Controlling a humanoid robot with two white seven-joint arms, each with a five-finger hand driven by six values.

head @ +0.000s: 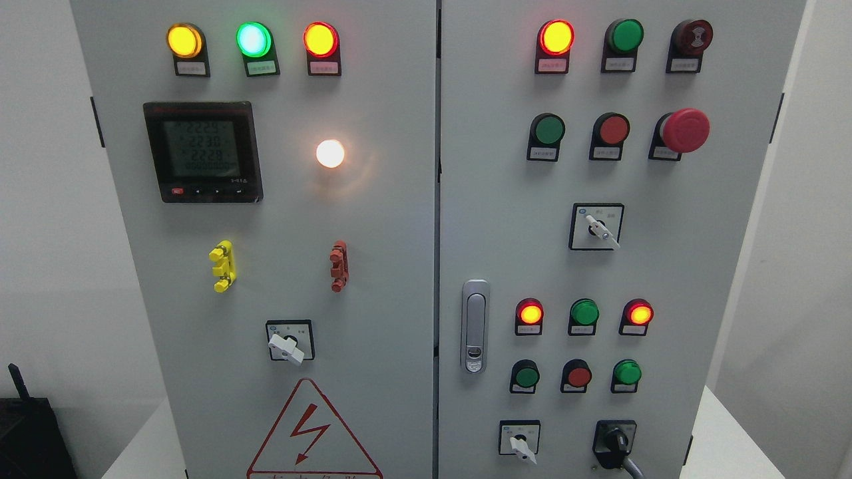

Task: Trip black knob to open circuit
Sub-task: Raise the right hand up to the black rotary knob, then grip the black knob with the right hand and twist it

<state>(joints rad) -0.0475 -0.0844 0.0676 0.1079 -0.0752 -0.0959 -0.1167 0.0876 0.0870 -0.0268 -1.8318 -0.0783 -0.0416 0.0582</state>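
From the head view, neither robot hand is in sight, so whether their fingers are apart or closed cannot be told. The black knob (616,441) sits at the bottom right of the grey cabinet's right door (665,266), its handle pointing down-right, just right of a white selector switch (520,444) and below three small pushbuttons
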